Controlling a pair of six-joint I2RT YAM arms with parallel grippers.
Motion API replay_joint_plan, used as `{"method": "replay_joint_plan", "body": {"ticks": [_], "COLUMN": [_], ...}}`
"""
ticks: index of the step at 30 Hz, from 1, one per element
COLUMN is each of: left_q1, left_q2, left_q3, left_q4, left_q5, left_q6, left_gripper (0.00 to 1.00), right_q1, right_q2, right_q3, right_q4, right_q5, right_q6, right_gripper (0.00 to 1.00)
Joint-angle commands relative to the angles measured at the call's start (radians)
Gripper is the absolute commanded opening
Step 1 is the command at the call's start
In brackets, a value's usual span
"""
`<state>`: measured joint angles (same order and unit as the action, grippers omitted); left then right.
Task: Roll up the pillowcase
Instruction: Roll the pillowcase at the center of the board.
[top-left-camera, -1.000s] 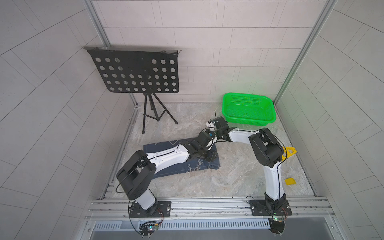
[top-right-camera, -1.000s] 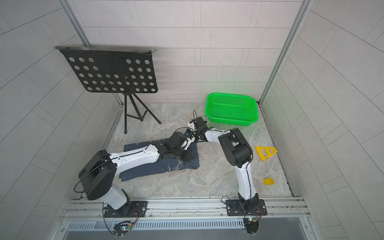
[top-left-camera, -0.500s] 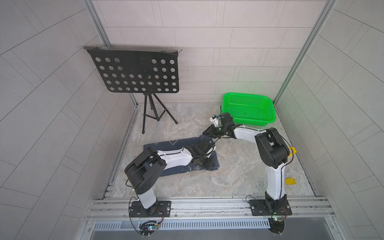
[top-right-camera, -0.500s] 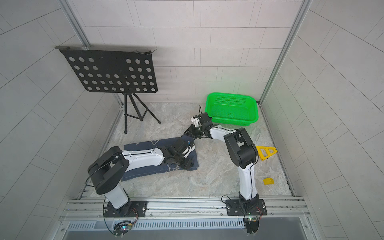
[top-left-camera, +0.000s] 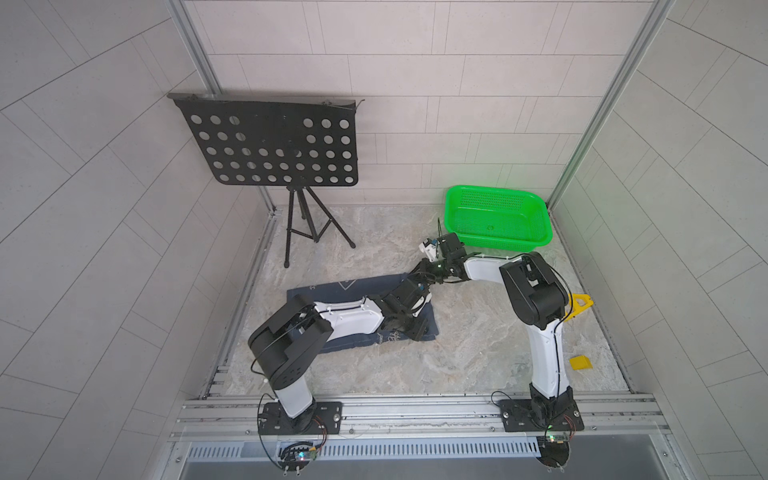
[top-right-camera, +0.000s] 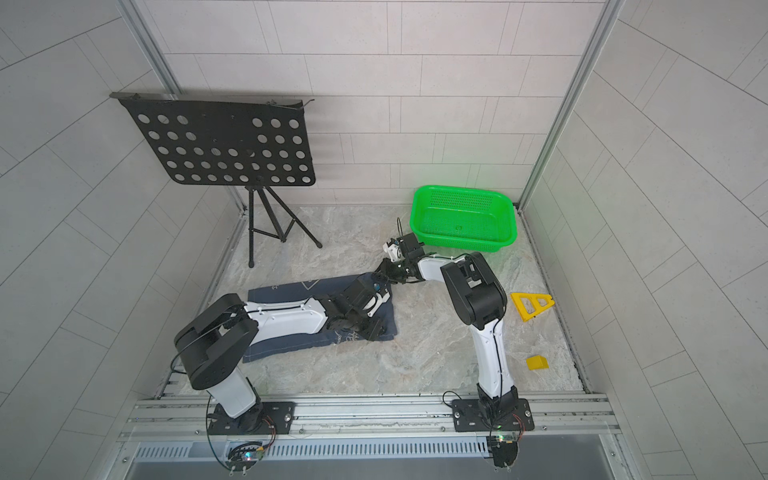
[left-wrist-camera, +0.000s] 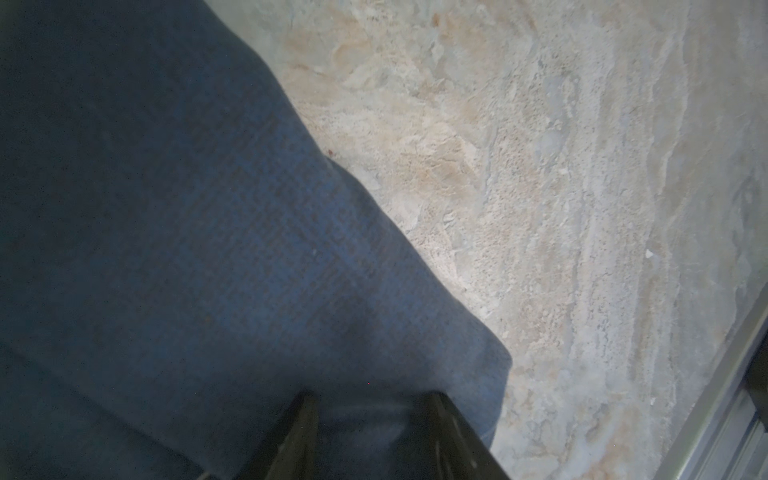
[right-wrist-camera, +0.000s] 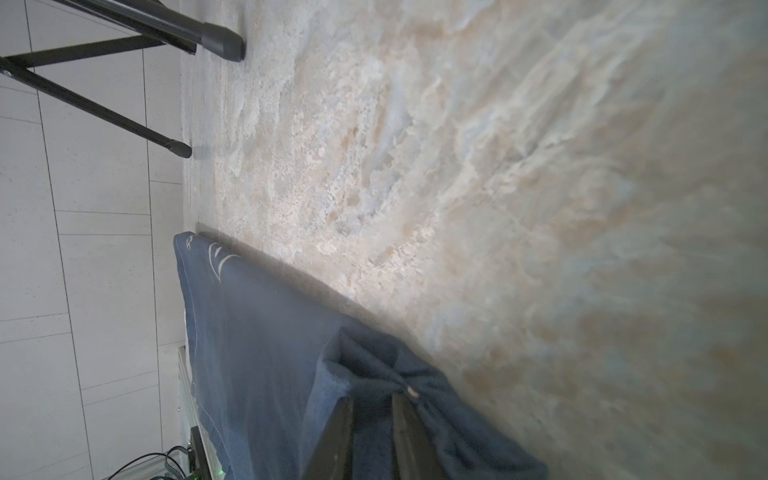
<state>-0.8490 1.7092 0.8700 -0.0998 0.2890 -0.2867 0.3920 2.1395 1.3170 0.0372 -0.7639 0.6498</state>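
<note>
Now the left hand (left-wrist-camera: 370, 397) has slid along the pillowcase's (top-left-camera: 345, 286) short right end, from beside the right hand (right-wrist-camera: 372, 399) to the near corner. The cloth itself is unmoved and lies on the counter (top-left-camera: 457, 353), left of centre. The right hand stays clenched on a bunch of fabric at the far corner. The left fingers (left-wrist-camera: 293, 440) straddle the cloth edge, half apart; whether they pinch it cannot be told. Judgement: both corners of one end are covered, so rolling can begin. No turn made yet.

bright even light in both top views, edges bowed, wrist views dimmer, pillowcase (left-wrist-camera: 208, 249) shadowed, floor (right-wrist-camera: 623, 332) blurred
</note>
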Motion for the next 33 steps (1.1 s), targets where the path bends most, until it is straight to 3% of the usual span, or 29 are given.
{"method": "replay_joint_plan", "body": {"ticks": [1, 6, 12, 19, 22, 27, 33], "left_q1": [0.001, -0.002, 0.001, 0.016, 0.039, 0.105, 0.135], "left_q2": [0.010, 0.018, -0.051, -0.158, -0.165, -0.096, -0.010], "left_q3": [-0.053, -0.068, 0.018, 0.129, 0.136, 0.137, 0.154], "left_q4": [-0.059, -0.039, -0.120, -0.221, -0.249, -0.213, -0.166], "left_q5": [-0.005, 0.017, 0.034, 0.066, 0.026, -0.062, -0.131], "left_q6": [0.009, 0.004, 0.015, 0.006, 0.020, 0.060, 0.090], "left_gripper": [0.52, 0.53, 0.58, 0.61, 0.61, 0.57, 0.54], "right_q1": [-0.011, -0.011, -0.035, -0.109, -0.123, -0.124, -0.110], "right_q2": [0.057, 0.048, -0.124, -0.370, -0.450, -0.483, -0.408], "right_q3": [0.005, 0.014, 0.003, -0.200, -0.314, -0.453, -0.503], "right_q4": [-0.042, -0.031, -0.042, -0.069, -0.087, -0.036, 0.126], "right_q5": [0.110, 0.105, 0.066, 0.036, 0.027, -0.012, -0.073], "right_q6": [-0.065, -0.074, -0.042, -0.005, 0.008, 0.058, 0.168], "right_gripper": [0.23, 0.26, 0.39, 0.52, 0.55, 0.57, 0.59]}}
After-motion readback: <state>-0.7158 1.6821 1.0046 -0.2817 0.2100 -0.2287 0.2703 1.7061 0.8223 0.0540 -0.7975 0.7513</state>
